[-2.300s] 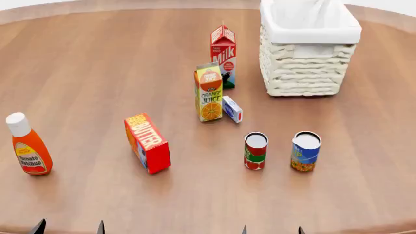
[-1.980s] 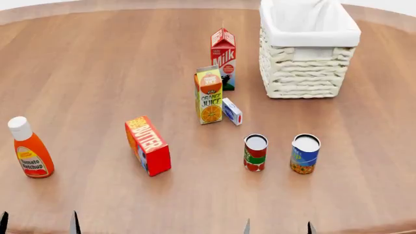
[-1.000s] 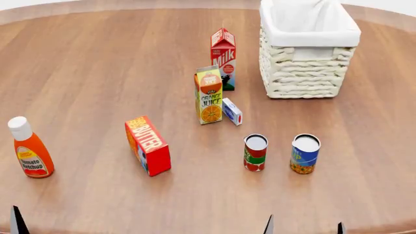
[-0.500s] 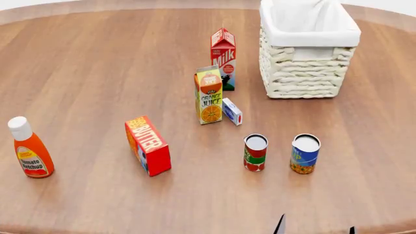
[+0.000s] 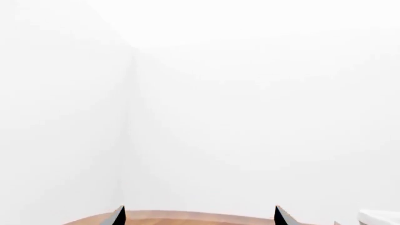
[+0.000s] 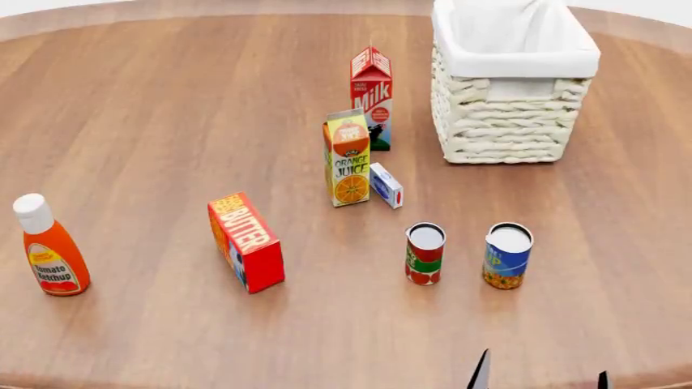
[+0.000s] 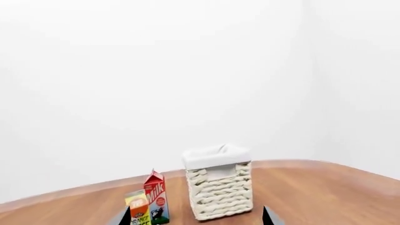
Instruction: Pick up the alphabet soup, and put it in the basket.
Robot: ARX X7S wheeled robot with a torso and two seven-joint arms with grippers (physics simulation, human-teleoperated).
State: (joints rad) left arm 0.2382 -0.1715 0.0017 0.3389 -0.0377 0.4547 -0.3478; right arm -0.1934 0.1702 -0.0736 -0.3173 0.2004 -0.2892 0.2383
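The alphabet soup (image 6: 508, 255) is a blue-and-yellow can standing upright on the wooden table, right of a red-and-green can (image 6: 425, 253). The basket (image 6: 514, 121), cream wicker with a white cloth lining, stands at the far right and shows in the right wrist view too as the basket (image 7: 218, 187). Only the two dark tips of my right gripper (image 6: 540, 381) show at the near edge, spread wide and open, short of the soup. In the head view my left gripper is out of sight. In its wrist view the left gripper (image 5: 198, 218) is open with nothing between the tips.
A milk carton (image 6: 371, 93) and an orange juice carton (image 6: 348, 158) stand left of the basket, with a small blue-white box (image 6: 386, 185) beside the juice. A red butter box (image 6: 246, 241) and a ketchup bottle (image 6: 49, 247) stand to the left.
The right gripper's tips have slid rightward along the near edge to below the soup can. The left gripper's tips moved left and out of the head view.
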